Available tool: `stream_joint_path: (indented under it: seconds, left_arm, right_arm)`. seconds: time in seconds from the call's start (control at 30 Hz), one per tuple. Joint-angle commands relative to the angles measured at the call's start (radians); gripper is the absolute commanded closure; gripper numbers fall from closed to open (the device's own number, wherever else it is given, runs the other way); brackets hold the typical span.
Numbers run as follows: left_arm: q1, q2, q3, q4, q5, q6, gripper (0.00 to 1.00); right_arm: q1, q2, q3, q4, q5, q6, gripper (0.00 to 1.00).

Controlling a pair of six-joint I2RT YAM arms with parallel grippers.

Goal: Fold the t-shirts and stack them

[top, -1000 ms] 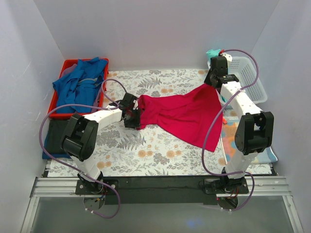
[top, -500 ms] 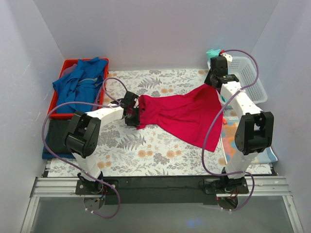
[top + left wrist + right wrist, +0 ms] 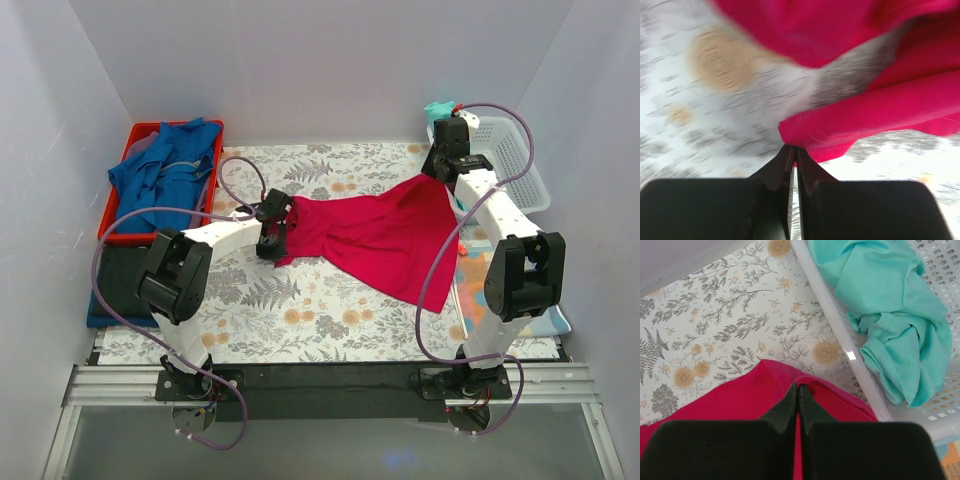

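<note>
The crimson-pink t-shirt (image 3: 375, 235) lies stretched across the floral table between both arms. My left gripper (image 3: 272, 232) is shut on its left edge; the left wrist view shows that gripper (image 3: 793, 148) pinching a fold of the shirt (image 3: 865, 115). My right gripper (image 3: 441, 170) is shut on the shirt's far right corner, seen pinched in the right wrist view (image 3: 798, 386). A teal t-shirt (image 3: 890, 315) lies crumpled in the white basket (image 3: 515, 165). Blue t-shirts (image 3: 165, 170) lie in the red tray (image 3: 118, 236). A black folded shirt (image 3: 115, 280) lies at the left.
The white basket stands at the back right beside my right gripper. A spotted patchwork cloth (image 3: 470, 290) lies at the right edge under the right arm. Purple cables loop from both arms. White walls enclose the table on three sides.
My left gripper has just closed on the shirt's left edge. The right arm has stayed in place.
</note>
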Motion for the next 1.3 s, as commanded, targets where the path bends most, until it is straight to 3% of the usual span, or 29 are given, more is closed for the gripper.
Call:
stream_joint_path:
  seconds: [0.0,0.13,0.3,0.57,0.73,0.87,1.27]
  left_arm:
    - [0.016,-0.048,0.074,-0.205,-0.294,-0.013,1.00]
    - [0.082,-0.098,0.333,-0.360,-0.468,-0.043,1.00]
    - [0.120,-0.140,0.570,-0.409,-0.669,-0.053,1.00]
    - [0.156,-0.224,0.845,-0.244,-0.821,0.079,1.00]
    - [0.156,-0.301,0.908,-0.011,-0.830,0.254,1.00]
    - [0.156,-0.348,0.960,0.077,-0.809,0.328,1.00]
    - [0.154,-0.520,1.055,0.273,-0.554,0.430,1.00]
  right_arm:
    - [-0.003,-0.077,0.002,0.015,0.014,0.008,0.99]
    - [-0.003,-0.114,0.037,0.011,0.010,-0.007,0.99]
    - [-0.003,-0.184,0.094,0.003,0.014,-0.015,0.99]
    - [-0.004,-0.275,0.214,0.004,0.053,-0.076,0.99]
    - [-0.006,-0.321,0.309,0.017,0.037,-0.110,0.99]
    - [-0.004,-0.370,0.340,0.073,-0.054,-0.144,0.99]
    - [-0.006,-0.640,0.271,0.280,-0.262,-0.247,0.99]
